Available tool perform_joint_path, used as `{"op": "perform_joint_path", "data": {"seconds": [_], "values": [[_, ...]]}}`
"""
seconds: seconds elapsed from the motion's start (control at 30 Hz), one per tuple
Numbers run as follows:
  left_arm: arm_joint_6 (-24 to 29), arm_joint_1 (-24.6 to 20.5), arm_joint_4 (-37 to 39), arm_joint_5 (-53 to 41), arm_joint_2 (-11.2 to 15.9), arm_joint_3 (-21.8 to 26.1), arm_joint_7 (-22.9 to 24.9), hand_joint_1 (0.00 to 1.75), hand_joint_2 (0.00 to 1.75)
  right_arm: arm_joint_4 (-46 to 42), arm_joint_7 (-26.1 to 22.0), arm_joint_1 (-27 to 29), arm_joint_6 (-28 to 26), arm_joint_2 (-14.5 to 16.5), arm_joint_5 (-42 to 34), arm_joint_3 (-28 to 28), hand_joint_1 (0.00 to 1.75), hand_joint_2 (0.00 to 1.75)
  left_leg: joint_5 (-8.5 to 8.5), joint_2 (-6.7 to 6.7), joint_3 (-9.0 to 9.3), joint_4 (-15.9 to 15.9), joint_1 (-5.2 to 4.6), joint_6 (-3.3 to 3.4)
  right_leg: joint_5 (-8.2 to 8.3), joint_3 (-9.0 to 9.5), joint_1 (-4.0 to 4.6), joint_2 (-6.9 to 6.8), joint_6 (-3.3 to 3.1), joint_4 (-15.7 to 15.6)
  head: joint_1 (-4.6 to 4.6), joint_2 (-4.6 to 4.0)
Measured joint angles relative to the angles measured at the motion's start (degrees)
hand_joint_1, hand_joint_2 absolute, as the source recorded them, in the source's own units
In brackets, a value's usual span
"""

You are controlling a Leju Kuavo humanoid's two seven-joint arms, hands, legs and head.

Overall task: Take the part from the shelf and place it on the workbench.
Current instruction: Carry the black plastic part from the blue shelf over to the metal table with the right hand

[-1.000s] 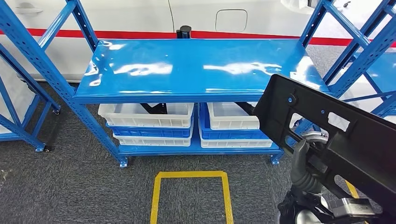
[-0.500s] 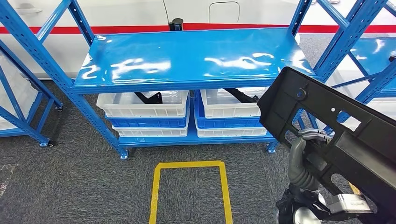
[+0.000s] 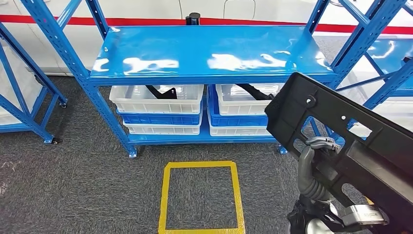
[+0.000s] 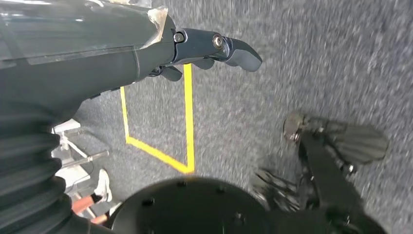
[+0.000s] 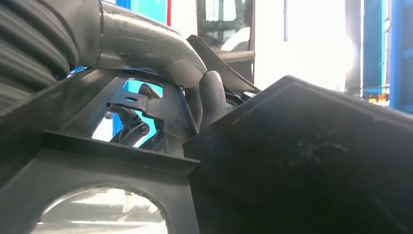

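Observation:
My right hand (image 3: 314, 168) grips a large black plastic part (image 3: 350, 141) with cut-outs, holding it tilted at the lower right of the head view, in front of the blue shelf (image 3: 204, 53). In the right wrist view the thumb and fingers (image 5: 209, 97) wrap a rib of the same part (image 5: 302, 161). My left hand (image 4: 209, 46) hangs over the grey carpet, fingers loosely extended and holding nothing.
The shelf's top board is bare. Under it, white and blue bins (image 3: 156, 100) hold more black parts (image 3: 163, 91). A yellow taped square (image 3: 200, 165) marks the carpet before the shelf. More blue racks stand at the left (image 3: 19, 97) and right (image 3: 389, 63); a white vehicle (image 3: 146, 9) is behind.
The whole view has shifted: the shelf sits a little farther off and the yellow square's near edge has come into sight. The black part stays in my right hand.

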Motion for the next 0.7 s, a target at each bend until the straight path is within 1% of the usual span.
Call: {"op": "perform_joint_path", "data": {"seconds": [0.03,0.07,0.1,0.13,0.17,0.2,0.23,0.27,0.3,0.33,0.37,0.4,0.43,0.47,0.5,0.53,0.57,0.6,0.63,0.67,0.7], "values": [[-0.67,0.00,0.00,0.21,0.01,0.20,-0.18,0.00,1.75,0.14,-0.03,0.01,0.21,-0.09,0.03,-0.13,1.75,1.75,0.66,0.06,-0.77,0.02,-0.02,-0.09,0.99,1.06,-0.01,0.00,0.62,-0.16,0.01,0.00],[-1.17,0.00,0.00,0.36,0.02,0.36,-0.33,0.00,1.75,0.22,-0.04,0.00,0.41,-0.15,0.11,-0.23,1.75,1.75,1.33,0.08,-1.52,0.03,-0.01,-0.25,2.60,3.14,-0.04,0.00,1.23,-2.47,0.02,0.00],[-1.54,-0.01,0.00,0.48,0.04,0.48,-0.42,0.00,1.75,0.25,-0.03,-0.03,0.61,-0.19,0.22,-0.29,1.75,1.75,1.99,0.07,-2.16,0.06,-0.01,-0.48,3.88,6.02,-0.07,0.00,1.56,-6.42,0.03,0.00],[-1.79,-0.02,-0.01,0.59,0.05,0.61,-0.49,0.00,1.75,0.25,0.02,-0.09,0.83,-0.21,0.36,-0.34,1.75,1.75,2.64,0.02,-2.74,0.12,-0.09,-0.76,4.28,9.40,0.06,0.02,1.48,-11.47,0.05,0.00],[-1.91,-0.01,-0.01,0.63,0.05,0.76,-0.54,0.00,1.75,0.25,0.09,-0.11,1.02,-0.22,0.46,-0.39,1.75,1.75,3.33,-0.02,-3.04,0.03,-0.19,-1.07,4.13,11.84,0.25,0.08,1.09,-15.35,-0.04,0.00],[-1.94,0.00,-0.02,0.67,0.06,0.94,-0.56,0.00,1.75,0.24,0.16,-0.13,1.17,-0.23,0.57,-0.43,1.75,1.75,3.98,-0.05,-3.18,-0.07,-0.27,-1.36,3.68,13.29,0.44,0.19,0.64,-18.04,-0.10,-0.01],[-1.84,0.01,-0.02,0.70,0.05,1.12,-0.57,0.00,1.75,0.25,0.26,-0.16,1.32,-0.26,0.65,-0.48,1.75,1.75,4.65,-0.09,-3.26,-0.26,-0.34,-1.68,3.45,13.67,0.69,0.31,0.16,-19.19,-0.16,-0.01],[-1.60,0.07,-0.02,0.70,0.05,1.28,-0.54,0.00,1.75,0.26,0.35,-0.14,1.43,-0.27,0.71,-0.53,1.75,1.75,5.28,-0.13,-3.30,-0.52,-0.28,-2.01,3.87,12.99,0.57,0.38,-0.34,-18.95,-0.25,-0.01],[-1.27,0.12,-0.01,0.68,0.05,1.40,-0.51,0.00,1.75,0.28,0.46,-0.21,1.55,-0.27,0.77,-0.57,1.75,1.75,4.99,-0.23,-3.61,-0.34,-0.17,-2.32,4.37,12.36,0.33,0.32,-0.87,-18.88,-0.22,-0.01],[-0.88,0.17,-0.01,0.63,0.04,1.48,-0.48,0.00,1.75,0.30,0.57,-0.27,1.68,-0.26,0.80,-0.61,1.75,1.75,3.45,-0.34,-4.11,0.54,-0.05,-2.64,5.03,11.64,0.11,0.23,-1.62,-18.74,-0.28,0.00],[-0.52,0.21,0.00,0.56,0.02,1.54,-0.41,0.00,1.75,0.32,0.67,-0.32,1.78,-0.23,0.83,-0.62,1.75,1.75,0.71,-0.44,-4.78,2.53,0.05,-2.91,5.82,10.83,-0.12,0.12,-2.26,-18.74,-0.37,0.00],[-0.21,0.21,0.00,0.51,-0.01,1.60,-0.36,0.00,1.75,0.34,0.76,-0.37,1.86,-0.21,0.87,-0.64,1.75,1.75,-2.95,-0.49,-5.61,5.78,0.13,-3.12,6.62,10.00,-0.11,0.04,-2.67,-18.64,-0.47,0.00],[0.01,0.20,0.00,0.48,-0.04,1.65,-0.31,0.00,1.75,0.35,0.84,-0.39,1.90,-0.18,0.90,-0.66,1.75,1.75,-6.22,-0.52,-6.39,9.88,0.16,-3.32,7.48,9.10,-0.01,0.01,-2.93,-18.57,-0.57,0.00],[0.16,0.20,0.00,0.45,-0.07,1.70,-0.26,0.00,1.75,0.37,0.91,-0.40,1.91,-0.14,0.92,-0.67,1.75,1.75,-8.16,-0.54,-6.89,13.86,0.16,-3.49,8.32,8.15,0.10,-0.03,-2.93,-18.46,-0.62,0.00],[0.27,0.19,0.00,0.43,-0.09,1.73,-0.26,0.00,1.75,0.39,0.95,-0.41,1.91,-0.10,0.94,-0.68,1.75,1.75,-8.55,-0.55,-6.84,16.78,0.18,-3.58,9.11,7.13,0.18,-0.06,-2.86,-18.27,-0.64,0.00],[0.29,0.18,0.00,0.41,-0.11,1.77,-0.26,0.00,1.75,0.43,0.97,-0.42,1.92,-0.06,0.95,-0.69,1.75,1.75,-7.60,-0.56,-5.91,17.87,0.19,-3.60,9.82,5.99,0.22,-0.09,-2.70,-17.98,-0.68,0.00],[0.30,0.16,0.00,0.38,-0.14,1.79,-0.26,0.00,1.75,0.45,0.98,-0.42,1.92,-0.03,0.95,-0.70,1.75,1.75,-6.04,-0.56,-3.98,16.80,0.22,-3.53,10.43,4.85,0.23,-0.09,-2.53,-17.60,-0.73,0.00],[0.30,0.11,0.00,0.37,-0.16,1.82,-0.26,0.00,1.75,0.47,0.98,-0.43,1.92,-0.02,0.96,-0.71,1.75,1.75,-4.83,-0.57,-1.08,13.87,0.24,-3.38,10.95,3.82,0.22,-0.08,-2.31,-17.14,-0.84,0.00],[0.30,0.02,-0.01,0.35,-0.17,1.83,-0.26,0.00,1.75,0.48,0.98,-0.43,1.92,0.00,0.96,-0.72,1.75,1.75,-4.89,-0.60,2.48,9.46,0.20,-3.14,11.40,2.93,0.30,-0.05,-2.02,-16.65,-0.95,0.00],[0.30,-0.09,-0.01,0.32,-0.18,1.84,-0.26,0.00,1.75,0.48,0.99,-0.47,1.92,0.02,0.98,-0.74,1.75,1.75,-5.67,-0.65,5.59,5.22,0.12,-2.80,11.81,2.32,0.38,-0.05,-1.68,-16.25,-1.01,0.00],[0.30,-0.18,-0.02,0.27,-0.21,1.84,-0.26,0.00,1.75,0.48,1.01,-0.53,1.92,0.06,0.99,-0.77,1.75,1.75,-6.66,-0.69,7.62,2.04,-0.05,-2.41,12.25,1.99,0.45,-0.10,-1.26,-16.02,-1.02,0.00]]}}
